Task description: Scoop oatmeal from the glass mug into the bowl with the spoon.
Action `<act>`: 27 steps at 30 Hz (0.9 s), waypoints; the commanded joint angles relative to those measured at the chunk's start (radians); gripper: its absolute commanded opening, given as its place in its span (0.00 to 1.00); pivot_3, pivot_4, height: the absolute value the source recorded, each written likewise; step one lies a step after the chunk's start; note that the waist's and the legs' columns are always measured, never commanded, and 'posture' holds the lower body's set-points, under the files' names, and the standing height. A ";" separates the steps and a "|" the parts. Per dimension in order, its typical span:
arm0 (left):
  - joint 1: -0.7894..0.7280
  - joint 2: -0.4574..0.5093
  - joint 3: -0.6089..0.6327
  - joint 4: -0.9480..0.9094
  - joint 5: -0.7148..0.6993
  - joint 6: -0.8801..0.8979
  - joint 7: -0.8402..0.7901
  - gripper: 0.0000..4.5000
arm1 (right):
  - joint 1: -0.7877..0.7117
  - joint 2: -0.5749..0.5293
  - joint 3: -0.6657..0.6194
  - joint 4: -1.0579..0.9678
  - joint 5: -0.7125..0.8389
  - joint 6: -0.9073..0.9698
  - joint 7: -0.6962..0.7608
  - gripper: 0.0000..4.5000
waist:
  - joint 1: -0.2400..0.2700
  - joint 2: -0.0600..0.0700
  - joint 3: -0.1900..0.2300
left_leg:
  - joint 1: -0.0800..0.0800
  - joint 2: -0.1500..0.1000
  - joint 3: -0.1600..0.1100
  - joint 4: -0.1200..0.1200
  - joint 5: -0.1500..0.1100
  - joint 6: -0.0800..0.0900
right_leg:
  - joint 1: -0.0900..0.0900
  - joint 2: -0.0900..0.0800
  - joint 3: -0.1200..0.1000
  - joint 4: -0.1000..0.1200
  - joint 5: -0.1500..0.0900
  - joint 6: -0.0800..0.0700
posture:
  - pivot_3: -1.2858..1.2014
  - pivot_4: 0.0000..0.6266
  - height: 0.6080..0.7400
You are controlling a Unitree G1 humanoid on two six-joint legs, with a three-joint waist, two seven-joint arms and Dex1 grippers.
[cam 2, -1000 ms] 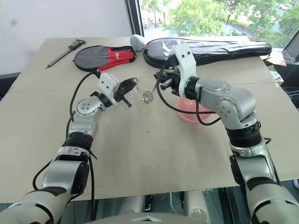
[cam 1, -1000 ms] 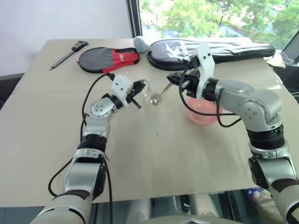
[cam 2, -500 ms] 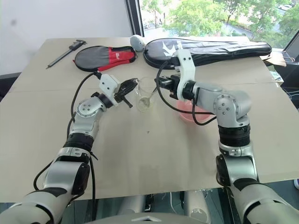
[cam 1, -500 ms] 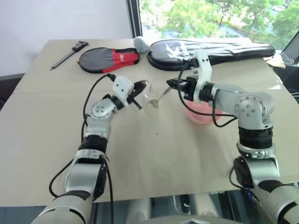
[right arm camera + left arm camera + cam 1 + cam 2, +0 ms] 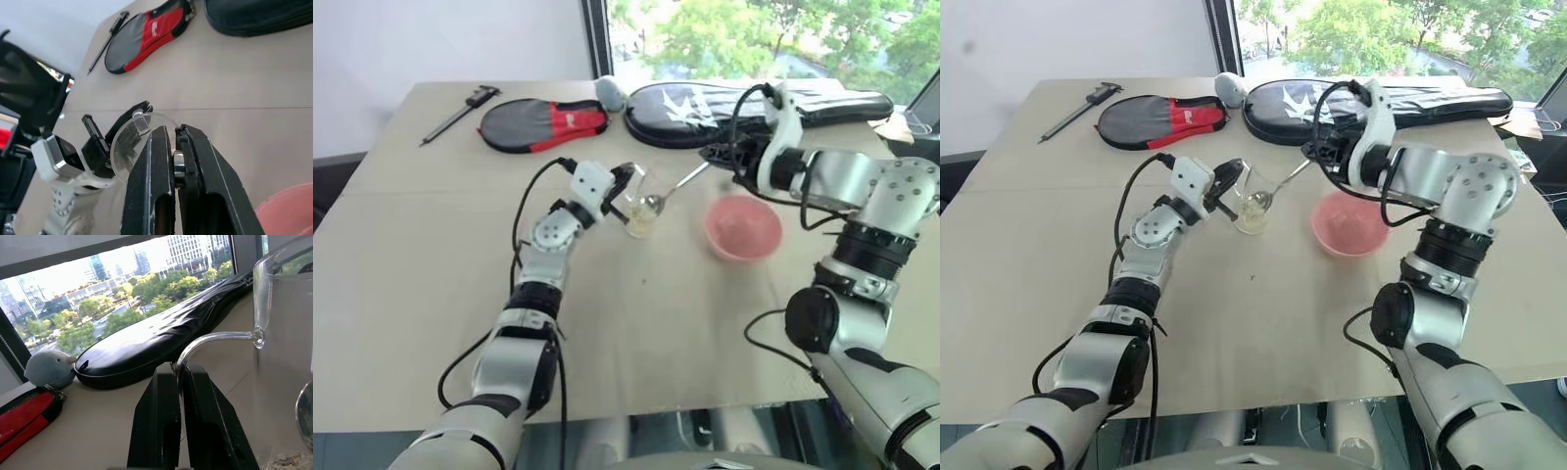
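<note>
The glass mug (image 5: 640, 208) stands mid-table with a thin layer of oatmeal (image 5: 641, 228) at its bottom. My left gripper (image 5: 624, 180) is shut on the mug's handle (image 5: 215, 337), the fingers (image 5: 157, 421) pinching the clear loop. The spoon (image 5: 677, 184) slants down from my right gripper (image 5: 719, 157), which is shut on its handle (image 5: 178, 164). Its oval end (image 5: 1259, 201) sits inside the mug above the oatmeal (image 5: 289, 461). The pink bowl (image 5: 717, 235) rests just right of the mug, below my right forearm.
A long black racket bag (image 5: 754, 103) lies along the far edge. Beside it are a red-and-black paddle case (image 5: 543, 125) and a small grey plush toy (image 5: 610, 93). A black caliper (image 5: 460, 110) lies at the far left. Bare tabletop spreads toward the front.
My right arm has swung out to the right and its wrist has rolled, uncovering the bowl and slanting the spoon less steeply. My left gripper has shifted slightly right with the mug.
</note>
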 commanded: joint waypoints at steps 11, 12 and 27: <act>-0.049 -0.069 0.004 0.059 -0.025 -0.097 0.016 0.01 | -0.075 -0.095 -0.249 0.128 0.104 0.011 -0.189 0.00 | -0.002 0.000 0.000 | 0.000 0.000 0.000 0.000 0.000 0.000 | 0.000 0.000 0.000 0.000 0.000 0.000 | 0.52 0.24 1.00; -0.049 -0.071 0.008 0.064 -0.033 -0.101 0.008 0.01 | -0.080 -0.098 -0.267 0.135 0.117 0.011 -0.204 0.00 | -0.002 0.000 0.000 | 0.000 0.000 0.000 0.000 0.000 0.000 | 0.000 0.000 0.000 0.000 0.000 0.000 | 0.52 0.24 1.00; -0.169 -0.082 0.010 0.251 -0.054 -0.198 -0.103 0.01 | -0.014 -0.157 -0.354 0.095 0.381 0.011 -0.354 0.00 | -0.004 0.000 0.000 | -0.001 0.000 0.000 -0.002 0.000 0.000 | 0.000 0.000 0.000 -0.001 0.000 0.000 | 0.52 0.24 1.00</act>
